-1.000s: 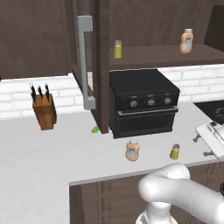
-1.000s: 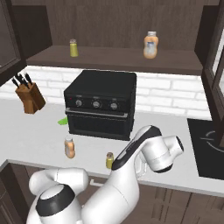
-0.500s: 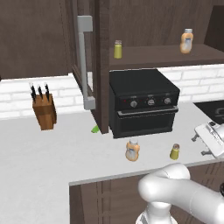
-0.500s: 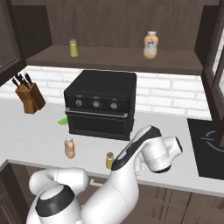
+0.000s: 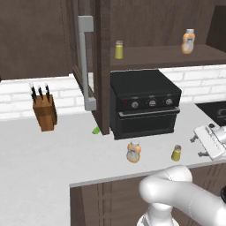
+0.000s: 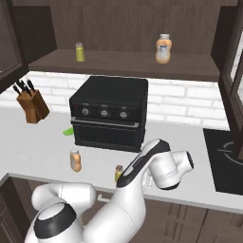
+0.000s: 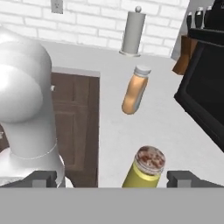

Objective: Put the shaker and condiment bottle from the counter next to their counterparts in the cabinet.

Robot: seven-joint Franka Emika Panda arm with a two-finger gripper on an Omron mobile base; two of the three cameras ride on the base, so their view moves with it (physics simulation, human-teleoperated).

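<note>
Standing on the counter (image 5: 53,163) near its front edge, the shaker (image 5: 176,153) sits ahead of the hand's (image 7: 111,178) wide-spread, empty fingers, seemingly untouched. The condiment bottle (image 5: 133,151) stands just left of it, before the black oven (image 5: 145,103); their counterparts wait on the cabinet (image 5: 167,55) shelf.

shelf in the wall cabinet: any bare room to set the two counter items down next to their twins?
Yes. The dark wooden shelf lies bare between the yellow-green capped shaker and the orange pale-labelled bottle, and right of that bottle. Left of the shaker, less room.
</note>
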